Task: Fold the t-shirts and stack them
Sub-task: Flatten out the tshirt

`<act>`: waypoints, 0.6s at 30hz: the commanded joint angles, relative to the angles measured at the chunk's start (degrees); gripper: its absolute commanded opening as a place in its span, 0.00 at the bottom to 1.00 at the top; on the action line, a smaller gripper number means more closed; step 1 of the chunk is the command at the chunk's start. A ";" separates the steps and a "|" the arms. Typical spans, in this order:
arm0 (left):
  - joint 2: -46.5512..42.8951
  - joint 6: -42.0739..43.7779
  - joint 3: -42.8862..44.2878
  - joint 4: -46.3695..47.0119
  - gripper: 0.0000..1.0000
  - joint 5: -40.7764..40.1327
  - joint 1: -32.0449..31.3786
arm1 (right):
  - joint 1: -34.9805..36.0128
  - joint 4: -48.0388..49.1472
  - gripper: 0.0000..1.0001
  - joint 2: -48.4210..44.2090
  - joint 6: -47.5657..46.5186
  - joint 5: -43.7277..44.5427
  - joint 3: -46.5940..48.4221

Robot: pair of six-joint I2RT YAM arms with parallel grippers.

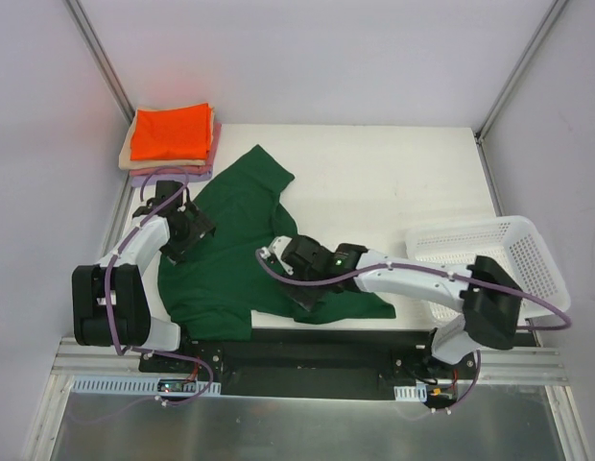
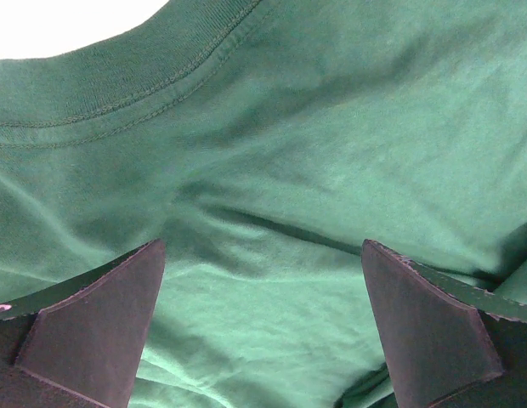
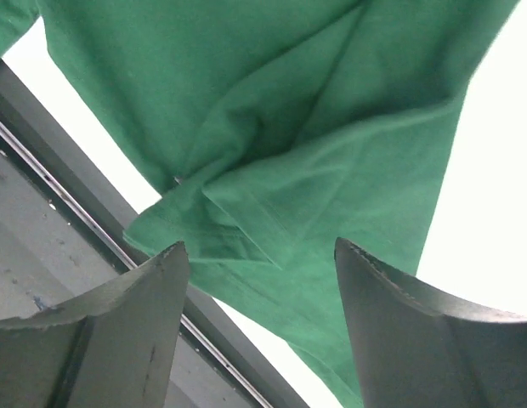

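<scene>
Left end effector [image 2: 262, 246] is spread wide, with the dark green t-shirt [image 1: 226, 259] lying directly beneath its tips. Right end effector [image 3: 259, 246] is spread too, gripping nothing, with the shirt's folded corner just ahead.

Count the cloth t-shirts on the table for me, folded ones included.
5. One large dark green t-shirt lies spread out, centre-left; folded bright orange, beige, pink and lavender shirts are stacked at far left. More could hide inside the stack.

Spread t-shirt [image 1: 230, 259] lies on table [image 1: 393, 182]; folded stack [image 1: 171, 134] behind-left; basket [image 1: 467, 227] right.
</scene>
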 commanded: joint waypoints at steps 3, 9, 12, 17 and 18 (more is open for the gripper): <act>-1.04 1.39 -0.50 -0.89 0.99 0.82 0.26 | -4.08 1.41 0.75 -10.81 9.18 1.53 -2.65; -1.30 1.48 -0.67 -0.89 0.99 0.55 0.26 | -7.79 2.64 0.69 -11.26 12.54 -4.54 -7.49; -1.13 1.30 -0.58 -0.89 0.99 0.55 0.17 | -6.64 2.47 0.67 -8.37 14.37 -1.74 -4.69; -0.69 1.30 -0.67 -0.89 0.99 0.55 0.26 | -3.75 -0.52 0.64 -0.02 17.89 4.58 2.52; -0.77 1.30 -0.76 -0.89 0.99 0.47 0.26 | -3.13 -1.13 0.64 1.21 18.94 5.38 3.66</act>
